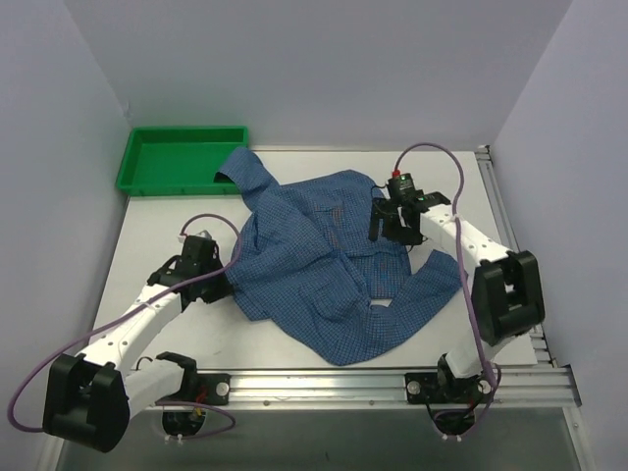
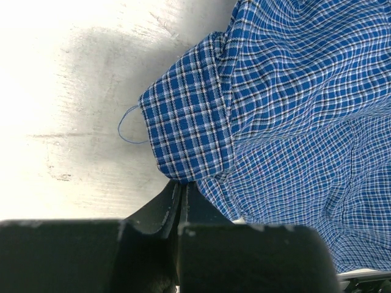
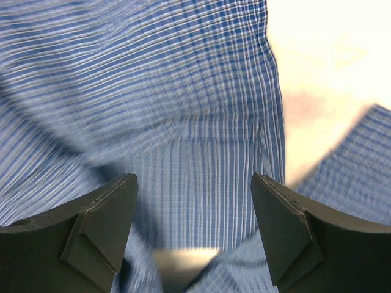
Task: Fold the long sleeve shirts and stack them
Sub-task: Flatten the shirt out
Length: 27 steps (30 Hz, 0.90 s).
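Table (image 1: 157,228) holds the blue checked shirt (image 1: 324,265), rumpled across its middle, one sleeve reaching the green tray (image 1: 157,182). I see my right gripper (image 3: 192,213) spread wide over the cloth, my left gripper (image 2: 180,190) closed at a cuff (image 2: 186,128)

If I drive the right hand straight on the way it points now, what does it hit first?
The blue checked shirt. The right hand, open, points down at its cloth, which fills the view between the fingers. Nothing shows in between; how near the cloth is, I cannot tell.
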Motion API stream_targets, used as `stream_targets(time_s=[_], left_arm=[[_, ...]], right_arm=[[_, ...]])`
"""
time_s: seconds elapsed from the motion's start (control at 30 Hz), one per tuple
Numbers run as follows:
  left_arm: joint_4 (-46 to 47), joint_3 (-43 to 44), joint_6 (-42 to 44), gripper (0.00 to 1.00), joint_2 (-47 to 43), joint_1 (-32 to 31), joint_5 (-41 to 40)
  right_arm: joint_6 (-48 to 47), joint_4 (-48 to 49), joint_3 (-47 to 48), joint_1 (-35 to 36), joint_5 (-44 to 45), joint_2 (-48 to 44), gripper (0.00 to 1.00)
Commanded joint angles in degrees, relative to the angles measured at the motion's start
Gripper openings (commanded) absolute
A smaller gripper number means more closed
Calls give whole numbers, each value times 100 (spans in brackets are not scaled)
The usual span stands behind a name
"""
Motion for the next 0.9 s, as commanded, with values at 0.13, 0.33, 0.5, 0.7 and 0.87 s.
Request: stream_targets(time_s=[0.13, 0.33, 0.5, 0.7, 0.87], left_arm=[[48, 35, 269, 0, 16, 84, 78], [57, 0, 304, 0, 7, 137, 78], [57, 17, 295, 0, 25, 198, 78], [48, 44, 374, 0, 42, 269, 218], [30, 140, 419, 0, 86, 453, 218]], right_arm=[[90, 91, 55, -43, 381, 1042, 76], [108, 258, -341, -61, 522, 1085, 75], [152, 390, -640, -140, 654, 1147, 64], [-15, 513, -921, -281, 636, 981, 36], [-94, 409, -1053, -360, 697, 305, 20]])
